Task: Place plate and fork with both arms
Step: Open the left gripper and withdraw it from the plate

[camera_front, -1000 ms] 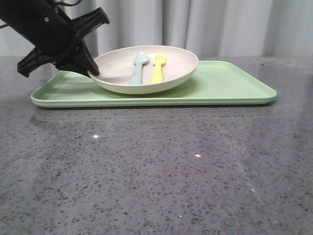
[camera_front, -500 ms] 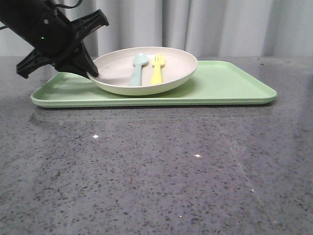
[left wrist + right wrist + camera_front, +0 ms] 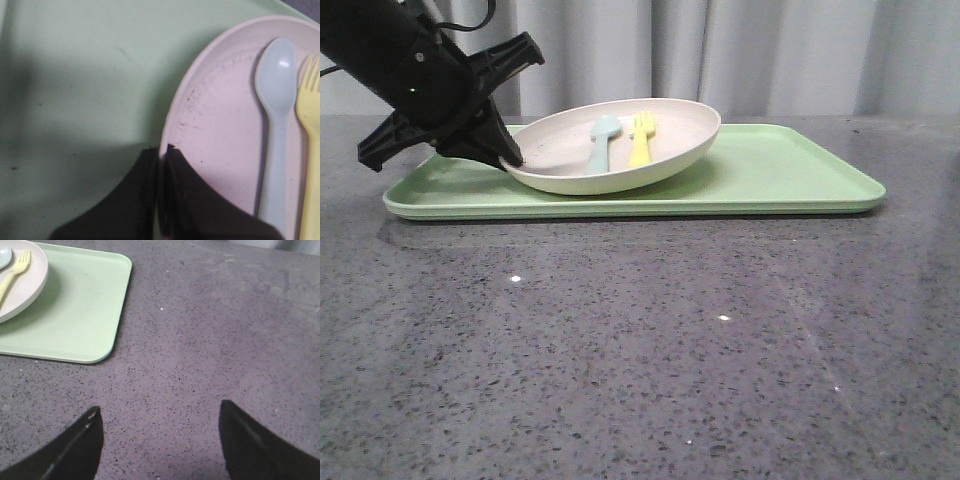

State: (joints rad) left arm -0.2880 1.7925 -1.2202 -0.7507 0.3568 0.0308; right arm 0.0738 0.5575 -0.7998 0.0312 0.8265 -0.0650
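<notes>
The cream-pink plate point(image 3: 620, 150) sits on the light-green tray point(image 3: 770, 175), tilted with its right side raised. The yellow fork point(image 3: 640, 138) lies in it beside a pale blue-green spoon point(image 3: 601, 142). My left gripper point(image 3: 510, 155) is shut on the plate's left rim. In the left wrist view its two black fingers point(image 3: 192, 200) pinch the rim of the plate point(image 3: 220, 120), next to the spoon point(image 3: 275, 100) and the fork point(image 3: 309, 110). My right gripper point(image 3: 159, 415) is open and empty above bare table, apart from the tray point(image 3: 75, 305), plate point(image 3: 25, 285) and fork point(image 3: 14, 272).
The tray lies across the far half of the dark speckled table point(image 3: 640, 350). A grey curtain point(image 3: 770, 50) hangs behind it. The right arm does not show in the front view.
The plate has tipped: its left rim has come down a little while my left gripper keeps hold of it. Fork and spoon stay in it.
</notes>
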